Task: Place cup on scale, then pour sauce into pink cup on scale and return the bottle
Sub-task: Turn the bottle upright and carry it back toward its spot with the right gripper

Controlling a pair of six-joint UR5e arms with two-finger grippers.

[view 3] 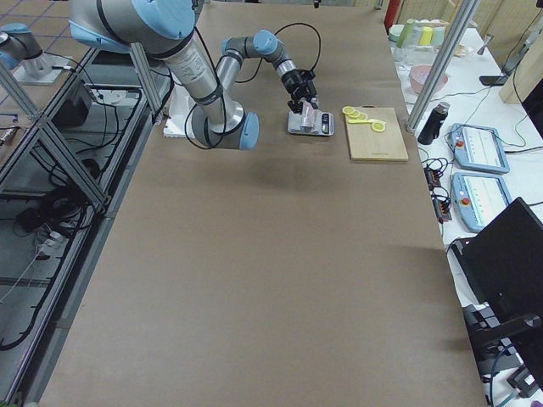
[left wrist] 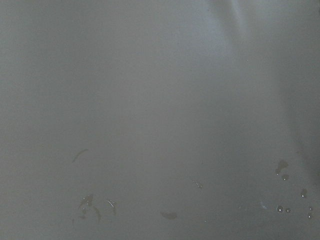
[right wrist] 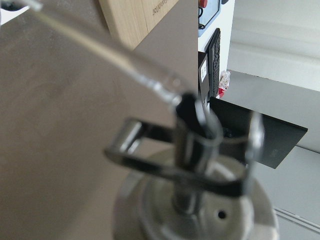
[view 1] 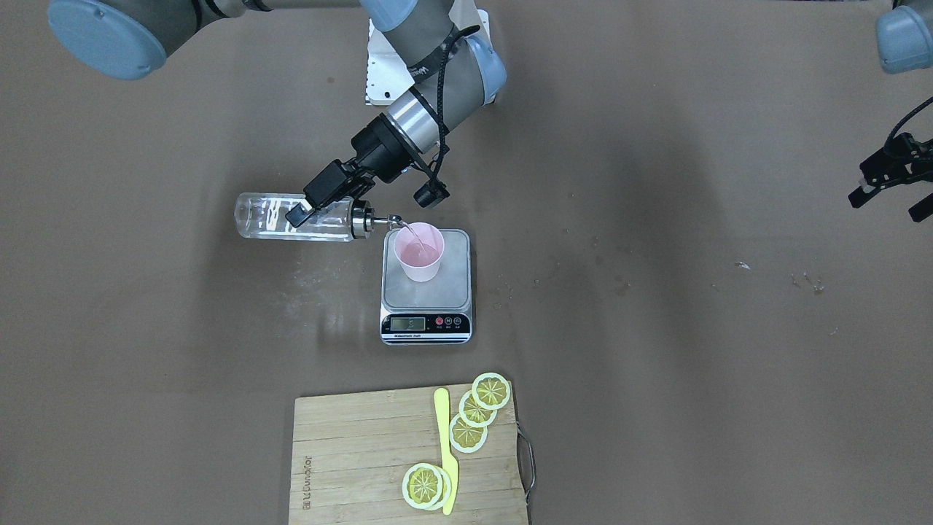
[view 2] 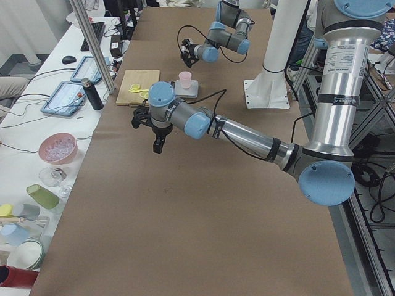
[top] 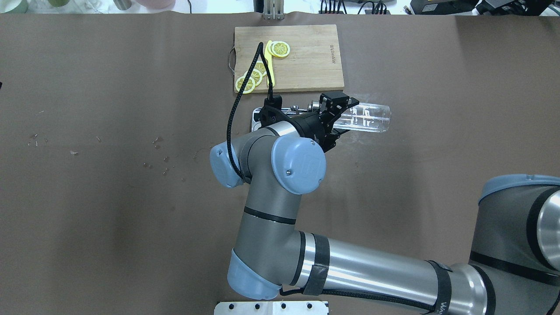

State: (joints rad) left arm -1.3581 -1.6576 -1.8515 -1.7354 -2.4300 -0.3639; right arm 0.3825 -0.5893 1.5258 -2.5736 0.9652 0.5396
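Sideways, right fingers (view 1: 299,213) clamp bottle (view 1: 264,216), spout (view 1: 384,219) over cup (view 1: 418,253) rim, left fingers (view 1: 861,195) spread, far aside.

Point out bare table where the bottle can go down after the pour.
Widest: the bare table between the scale and the left hand. Also free: the stretch beneath and beyond the bottle. Crowded: around the cup, where the right hand pours; the strip between scale and cutting board is narrow.

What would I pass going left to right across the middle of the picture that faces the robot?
bottle → cup → left gripper
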